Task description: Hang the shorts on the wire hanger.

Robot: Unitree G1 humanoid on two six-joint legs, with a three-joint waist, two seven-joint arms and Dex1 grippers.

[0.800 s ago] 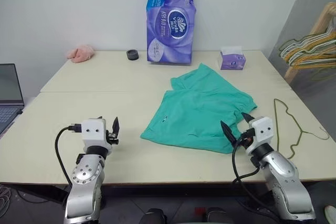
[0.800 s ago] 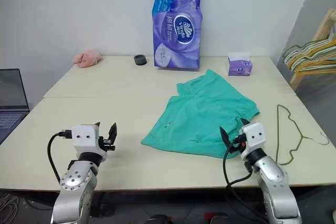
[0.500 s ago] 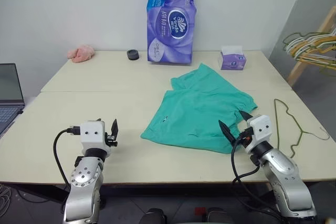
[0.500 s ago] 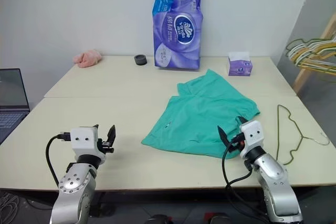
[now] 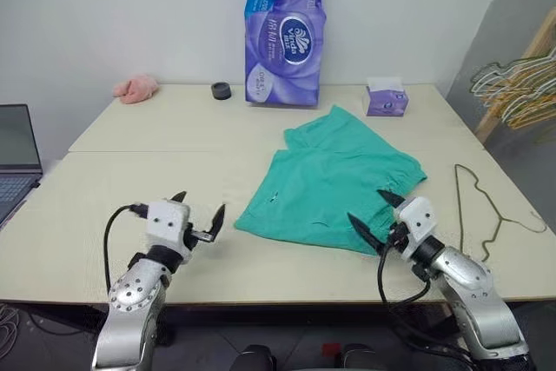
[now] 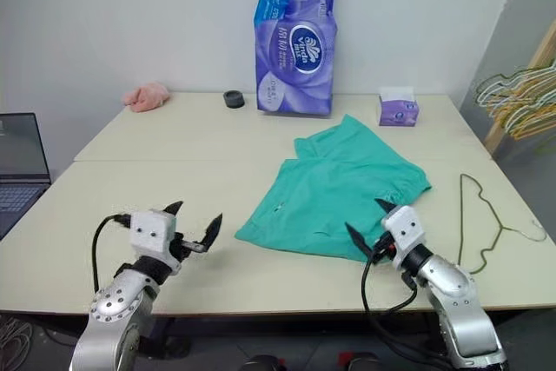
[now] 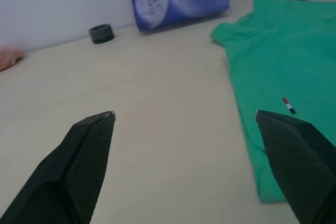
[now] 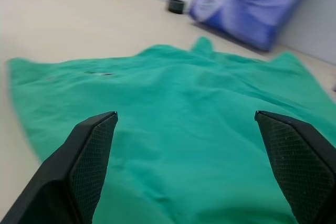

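The teal-green shorts (image 5: 334, 182) lie spread flat and slightly rumpled on the bench (image 5: 174, 154), right of centre, unhung. The thin dark wire hanger (image 5: 483, 206) lies flat just beside them near the bench's right edge, apart

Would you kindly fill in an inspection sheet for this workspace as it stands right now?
Surface: pale table, seam across it.
Job's things: shorts lie flat, right of centre; wire hanger lies flat beside them, apart, near the right edge.
Clutter: purple tissue pack upright at the back; small tissue box; dark ring; pink cloth.
Grippers: left gripper open, over bare table; right gripper open, at the shorts' near hem, holding nothing.
Cables: black cable looped at each wrist.
Surroundings: laptop at left; bunch of hangers at right.
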